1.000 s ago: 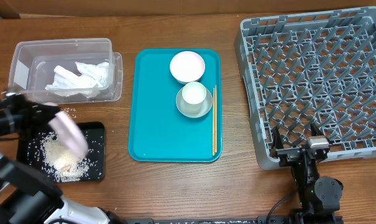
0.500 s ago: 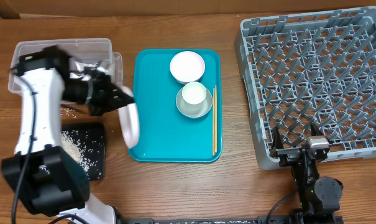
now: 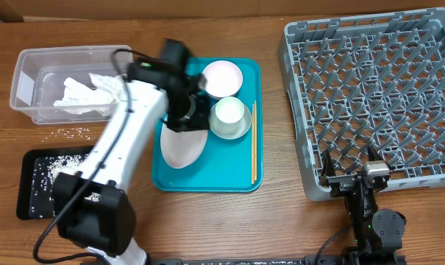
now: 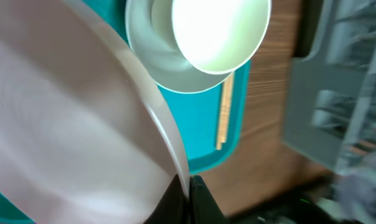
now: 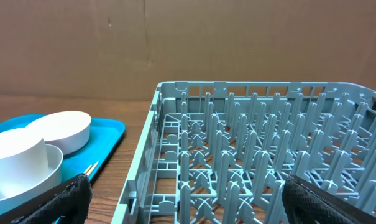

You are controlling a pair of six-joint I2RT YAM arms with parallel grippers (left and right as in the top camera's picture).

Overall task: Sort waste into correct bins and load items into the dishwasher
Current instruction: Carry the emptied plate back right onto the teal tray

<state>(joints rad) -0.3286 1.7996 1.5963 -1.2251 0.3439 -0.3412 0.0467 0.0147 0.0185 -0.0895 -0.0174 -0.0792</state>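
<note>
**Plate pinched by its rim above the tray, rack waiting on the far side**

The left gripper [image 3: 189,121] is clamped on the rim of the white plate [image 3: 184,146]. In the left wrist view, its two dark fingertips [image 4: 189,194] meet on the plate's thin edge. The plate hangs tilted below and outward from the fingers, over the teal tray [image 3: 229,165]. An edge grip fits a flat dish that gives the jaws nothing else to close on, and it holds the plate at a slant.

Just past the fingertips, on the side away from the plate, the white cup [image 3: 230,112] sits inside the pale grey bowl [image 3: 229,130]. The chopsticks [image 3: 253,143] lie along the tray edge beyond them, and the pink-white bowl [image 3: 222,77] is close beside the wrist.

Behind the left arm, the clear tub [image 3: 31,62] holds crumpled napkins [image 3: 90,92] and the black tray [image 3: 31,210] holds rice [image 3: 60,165]. A few grains are scattered on the table [image 3: 71,132] between the two. The plate's face looks bare, and it is probably bound for the teal tray just below; the dish rack [image 3: 369,88] lies well beyond the chopsticks.

The right gripper [image 3: 349,173] rests with its fingers spread wide and holds nothing. The rack's near wall is beneath it.
</note>
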